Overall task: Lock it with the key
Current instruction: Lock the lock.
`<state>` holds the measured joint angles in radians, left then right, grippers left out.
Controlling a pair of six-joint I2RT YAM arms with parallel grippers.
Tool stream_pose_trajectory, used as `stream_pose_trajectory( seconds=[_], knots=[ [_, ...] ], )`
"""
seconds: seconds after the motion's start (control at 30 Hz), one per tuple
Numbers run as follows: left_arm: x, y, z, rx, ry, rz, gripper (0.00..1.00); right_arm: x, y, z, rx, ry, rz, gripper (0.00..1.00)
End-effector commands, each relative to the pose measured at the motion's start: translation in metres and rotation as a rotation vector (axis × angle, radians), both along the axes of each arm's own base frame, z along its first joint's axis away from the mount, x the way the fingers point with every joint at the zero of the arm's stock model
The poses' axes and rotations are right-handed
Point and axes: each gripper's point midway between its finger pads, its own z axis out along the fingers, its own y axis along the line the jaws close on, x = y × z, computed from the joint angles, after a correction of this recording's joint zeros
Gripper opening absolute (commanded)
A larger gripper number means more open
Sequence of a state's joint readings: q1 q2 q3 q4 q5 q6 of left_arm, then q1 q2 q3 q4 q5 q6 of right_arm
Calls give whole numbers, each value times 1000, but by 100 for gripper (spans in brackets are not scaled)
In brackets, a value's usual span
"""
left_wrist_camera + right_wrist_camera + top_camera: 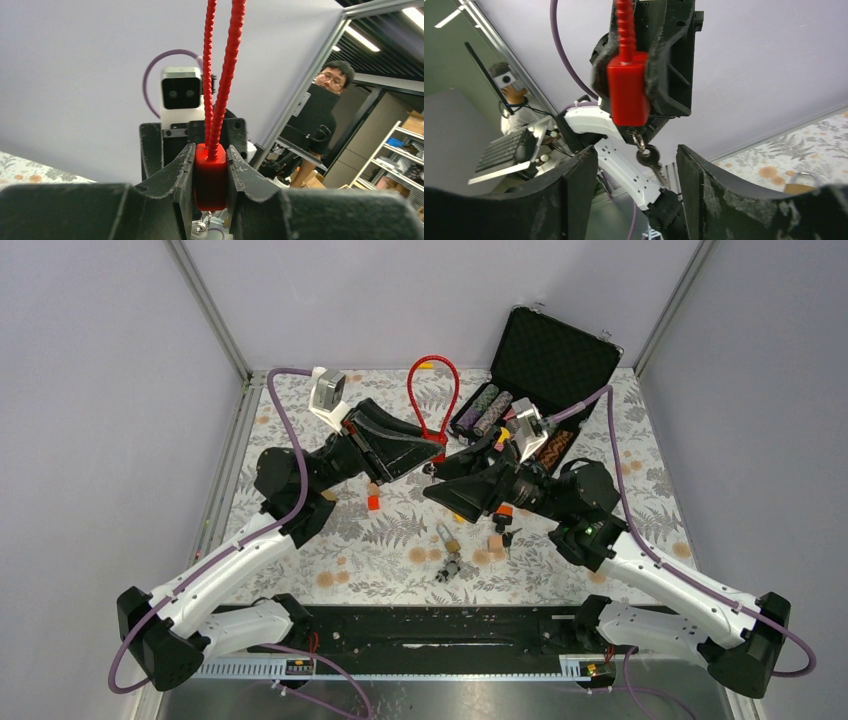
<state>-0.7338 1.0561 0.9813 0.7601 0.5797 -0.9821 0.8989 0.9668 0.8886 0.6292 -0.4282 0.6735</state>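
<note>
A red cable lock has its body (pixel 210 175) clamped between my left gripper's (pixel 210 152) fingers, held in the air. Its red cable loop (pixel 433 390) rises above it. In the top view my left gripper (pixel 432 453) is over the table's middle. A dark key (pixel 649 157) hangs on a ring from the bottom of the lock body (pixel 626 92). My right gripper (pixel 636 167) is open just below the lock, and the key hangs between its two fingers without touching them. In the top view my right gripper (pixel 436 487) sits right under the left one.
An open black case (pixel 545 360) with patterned rolls stands at the back right. A padlock (pixel 450 538), loose keys (pixel 452 568) and small orange pieces (pixel 494 540) lie on the floral table top in front of the grippers. Another orange piece (pixel 373 502) lies at left.
</note>
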Motion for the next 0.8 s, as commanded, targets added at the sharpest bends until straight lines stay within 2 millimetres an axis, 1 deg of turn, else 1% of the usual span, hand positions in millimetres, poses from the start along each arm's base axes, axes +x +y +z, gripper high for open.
stream_pose_trajectory(
  seconds=[0.0, 0.07, 0.17, 0.2, 0.27, 0.3, 0.37, 0.57, 0.77],
  knots=[
    [-39, 21, 46, -135, -151, -78, 0, -21, -7, 38, 133, -26, 98, 61],
    [-44, 23, 48, -142, -166, -92, 0, -25, -10, 46, 173, -8, 127, 55],
    [-50, 23, 50, -143, -176, -110, 0, -29, -14, 56, 226, 30, 167, 55],
    [-52, 23, 51, -145, -181, -116, 0, -30, -14, 59, 242, 41, 176, 56],
    [-54, 23, 52, -149, -184, -122, 0, -32, -15, 63, 263, 50, 201, 63],
    [-55, 24, 53, -151, -186, -125, 0, -32, -14, 65, 268, 55, 211, 65],
    [-57, 25, 55, -158, -193, -128, 0, -32, -12, 67, 268, 65, 224, 64],
    [-60, 27, 57, -166, -190, -131, 0, -39, -10, 70, 261, 43, 269, 50],
    [-59, 26, 56, -165, -178, -134, 0, -38, -12, 72, 268, 40, 256, 37]
  ],
)
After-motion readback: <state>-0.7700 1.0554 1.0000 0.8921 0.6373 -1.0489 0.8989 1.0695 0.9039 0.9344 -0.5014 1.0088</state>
